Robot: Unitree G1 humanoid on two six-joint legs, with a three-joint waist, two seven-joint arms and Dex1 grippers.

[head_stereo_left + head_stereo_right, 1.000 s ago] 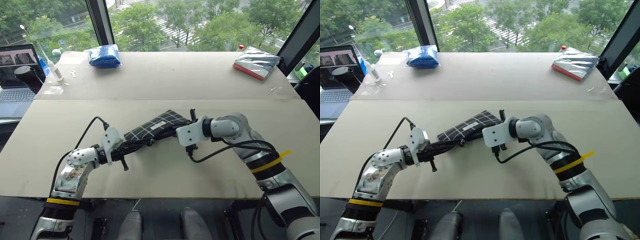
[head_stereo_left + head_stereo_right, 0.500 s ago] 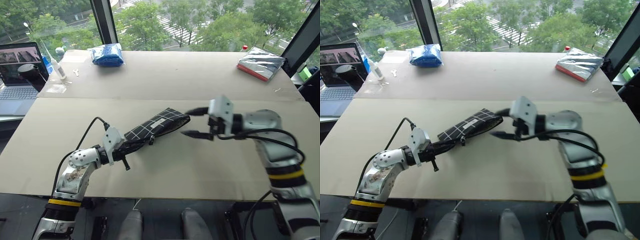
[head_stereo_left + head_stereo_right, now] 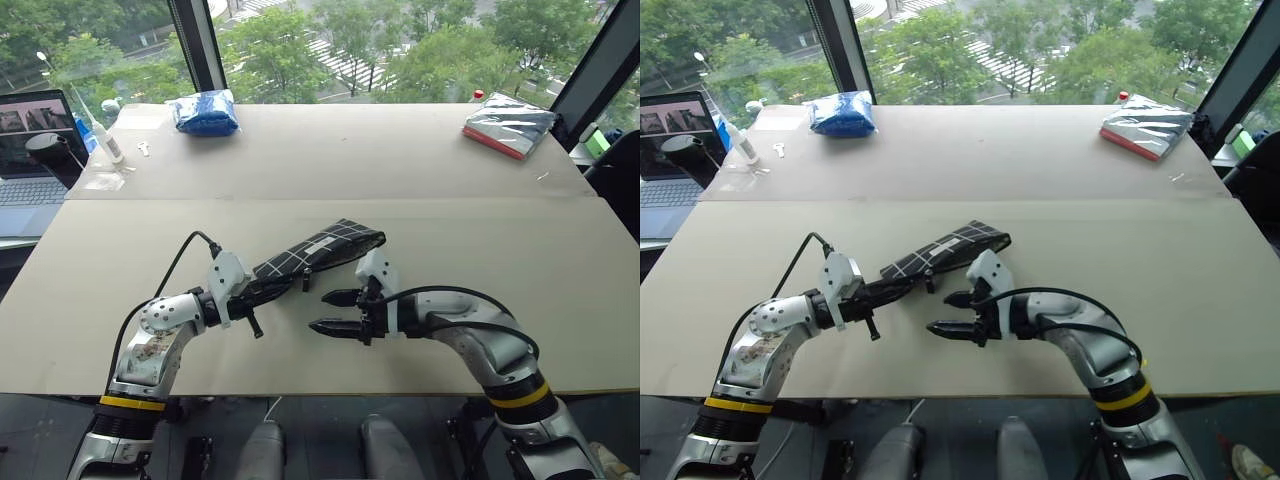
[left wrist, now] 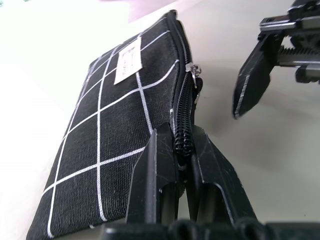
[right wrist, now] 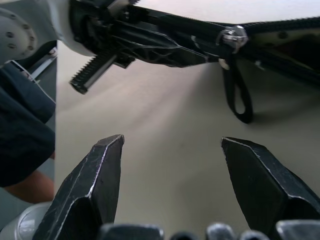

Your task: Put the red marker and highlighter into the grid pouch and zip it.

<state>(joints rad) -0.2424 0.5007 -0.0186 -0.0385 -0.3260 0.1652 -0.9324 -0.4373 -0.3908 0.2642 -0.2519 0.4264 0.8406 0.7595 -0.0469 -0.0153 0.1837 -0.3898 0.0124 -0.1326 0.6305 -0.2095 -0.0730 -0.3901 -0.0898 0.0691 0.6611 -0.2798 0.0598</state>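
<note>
Left fingers pinch the black, white-gridded grid pouch at its zipper; right fingers spread, empty.

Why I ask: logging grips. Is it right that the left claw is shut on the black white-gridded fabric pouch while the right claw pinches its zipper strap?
Not quite. The right claw is open and apart from the zipper strap, as the right wrist view shows. The left claw is shut on the black white-gridded fabric pouch.
</note>
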